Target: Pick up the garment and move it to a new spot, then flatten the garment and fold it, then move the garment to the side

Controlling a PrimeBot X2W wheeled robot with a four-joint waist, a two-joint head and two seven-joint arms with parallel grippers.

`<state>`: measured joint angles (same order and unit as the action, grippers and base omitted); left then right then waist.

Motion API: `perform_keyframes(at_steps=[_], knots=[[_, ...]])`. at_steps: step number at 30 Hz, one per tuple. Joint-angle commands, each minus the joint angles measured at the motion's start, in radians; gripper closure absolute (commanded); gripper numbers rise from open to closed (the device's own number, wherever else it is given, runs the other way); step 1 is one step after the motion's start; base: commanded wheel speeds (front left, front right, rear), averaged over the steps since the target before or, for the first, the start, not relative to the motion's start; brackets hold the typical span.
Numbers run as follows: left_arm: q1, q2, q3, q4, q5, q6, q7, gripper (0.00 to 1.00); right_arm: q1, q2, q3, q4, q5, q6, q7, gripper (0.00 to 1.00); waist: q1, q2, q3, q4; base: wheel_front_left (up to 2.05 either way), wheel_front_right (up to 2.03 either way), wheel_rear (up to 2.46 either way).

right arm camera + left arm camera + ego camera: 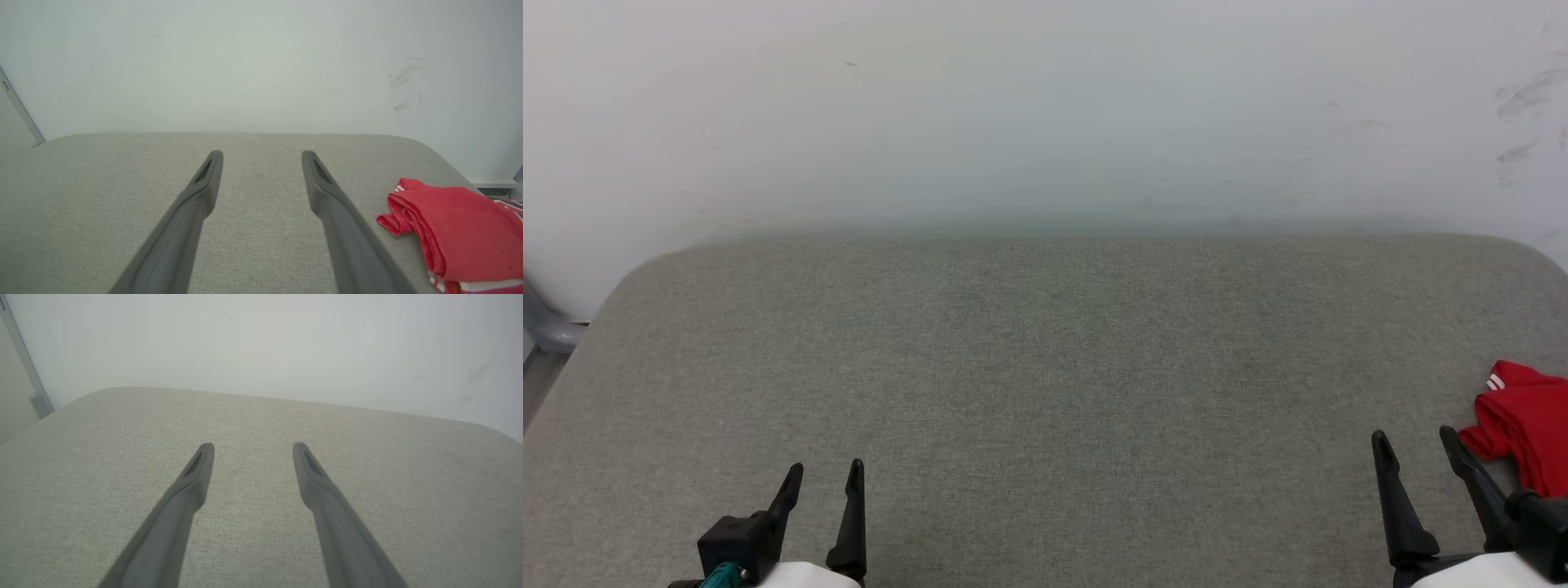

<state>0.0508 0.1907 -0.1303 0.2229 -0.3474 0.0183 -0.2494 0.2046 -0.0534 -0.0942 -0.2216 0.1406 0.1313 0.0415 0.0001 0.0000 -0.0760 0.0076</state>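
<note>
The garment [1523, 425] lies folded in a red bundle at the right edge of the grey fabric surface [1045, 367], a bit of striped trim showing at its top. In the right wrist view the garment [461, 228] sits folded over on itself, white and striped edges peeking out underneath. My right gripper [1413, 441] stands open just left of the bundle, apart from it, nothing between its fingers [204, 183]. My left gripper [825, 474] is open at the lower left over bare fabric, far from the garment; in its own view its fingers [196, 477] spread wide.
A pale wall [1045, 106] with dark scuff marks at the right rises behind the surface. The surface has rounded far corners. A grey metal frame part [543, 322] shows past the left edge. The garment reaches the surface's right side.
</note>
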Motion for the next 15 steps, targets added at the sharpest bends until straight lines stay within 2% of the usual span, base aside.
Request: perform_keyframes(at_steps=[1,3,4,7,15], knots=[[-0.011,0.006,-0.004,-0.002,-0.002,0.004,0.000,0.00,0.001,0.005,0.000,0.000,0.005,-0.001,-0.003,0.00,-0.0001,0.0000,0.000,0.000,0.00,0.00,0.00],[-0.012,0.006,-0.006,-0.001,-0.005,0.003,0.002,0.00,0.002,0.005,-0.001,-0.001,0.009,-0.001,-0.003,0.00,-0.0001,0.0000,0.000,0.000,0.00,0.00,0.00],[0.000,0.000,-0.005,0.000,-0.003,0.000,0.002,1.00,0.000,0.000,-0.001,0.000,0.007,0.000,-0.001,1.00,0.0000,0.0000,0.001,0.000,0.00,0.00,0.00],[0.008,-0.011,-0.003,0.020,-0.011,-0.002,0.007,1.00,0.002,0.000,0.002,0.025,0.015,0.000,-0.002,1.00,0.0000,0.0000,0.001,0.000,0.00,0.00,0.00],[-0.014,-0.025,0.028,0.024,-0.150,-0.018,0.050,1.00,-0.033,-0.004,0.005,0.071,0.183,0.000,0.002,1.00,0.0000,0.0000,0.006,0.000,0.00,0.00,0.00]])
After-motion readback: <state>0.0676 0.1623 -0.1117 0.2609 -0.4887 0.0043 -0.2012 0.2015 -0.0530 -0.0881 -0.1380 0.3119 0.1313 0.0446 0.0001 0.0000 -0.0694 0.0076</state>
